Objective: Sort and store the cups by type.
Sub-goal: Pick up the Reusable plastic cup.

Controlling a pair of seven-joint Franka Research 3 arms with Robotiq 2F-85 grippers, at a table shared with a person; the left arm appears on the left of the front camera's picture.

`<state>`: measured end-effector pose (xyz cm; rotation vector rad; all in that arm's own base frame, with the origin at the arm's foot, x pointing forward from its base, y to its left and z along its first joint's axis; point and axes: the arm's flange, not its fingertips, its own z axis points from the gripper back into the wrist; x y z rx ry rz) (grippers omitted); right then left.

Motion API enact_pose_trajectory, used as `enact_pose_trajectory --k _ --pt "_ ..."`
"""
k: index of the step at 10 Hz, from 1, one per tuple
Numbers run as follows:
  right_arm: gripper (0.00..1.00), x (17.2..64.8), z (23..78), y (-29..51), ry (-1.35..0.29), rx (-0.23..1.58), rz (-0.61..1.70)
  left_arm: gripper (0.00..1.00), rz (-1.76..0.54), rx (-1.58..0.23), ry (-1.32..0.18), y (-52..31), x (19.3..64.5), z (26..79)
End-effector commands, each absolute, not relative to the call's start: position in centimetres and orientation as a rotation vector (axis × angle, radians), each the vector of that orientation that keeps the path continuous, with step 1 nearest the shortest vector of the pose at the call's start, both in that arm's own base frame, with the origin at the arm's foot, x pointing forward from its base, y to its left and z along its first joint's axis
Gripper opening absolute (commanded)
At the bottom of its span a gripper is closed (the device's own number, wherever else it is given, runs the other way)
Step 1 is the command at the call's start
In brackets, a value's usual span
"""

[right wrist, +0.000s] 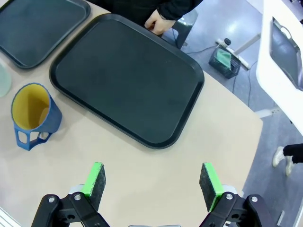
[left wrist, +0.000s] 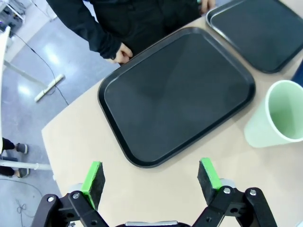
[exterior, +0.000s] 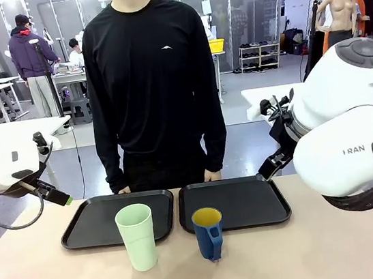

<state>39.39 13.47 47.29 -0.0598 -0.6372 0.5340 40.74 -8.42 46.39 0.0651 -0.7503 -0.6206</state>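
My left gripper (left wrist: 151,178) and right gripper (right wrist: 151,179) hover, jaws agape, empty.
Tall mint-green plastic tumbler (left wrist: 277,118) ahead-right of the left, dark blue yellow-lined mug (right wrist: 34,116) ahead-left of the right, each beside a flat black tray (left wrist: 175,94).

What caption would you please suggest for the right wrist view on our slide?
Open right end effector over the table, blue mug beside a black tray.
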Motion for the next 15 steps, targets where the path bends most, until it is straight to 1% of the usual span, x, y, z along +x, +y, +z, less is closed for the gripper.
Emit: enact_pose_trajectory --k 1,3,6,8,9,15 --pt "1.00 40.7 46.9 12.7 -0.637 -0.014 0.566 1.00 -0.632 0.056 -0.772 -7.5 41.8 45.9" --pt "1.00 41.5 46.1 12.1 -0.621 -0.010 0.553 1.00 -0.613 0.045 -0.758 -6.7 42.7 45.2" --pt "1.00 41.7 46.0 11.5 -0.636 -0.007 0.544 1.00 -0.614 0.036 -0.747 -6.2 43.7 44.6" --pt "1.00 41.5 46.1 11.7 -0.635 -0.019 0.544 1.00 -0.570 0.058 -0.718 -6.1 44.1 44.5" --pt "1.00 41.3 46.1 12.0 -0.619 -0.024 0.525 1.00 -0.590 0.052 -0.723 -6.7 42.9 44.4" --pt "1.00 41.3 46.1 12.0 -0.619 -0.024 0.525 1.00 -0.590 0.052 -0.723 -6.7 42.9 44.4"
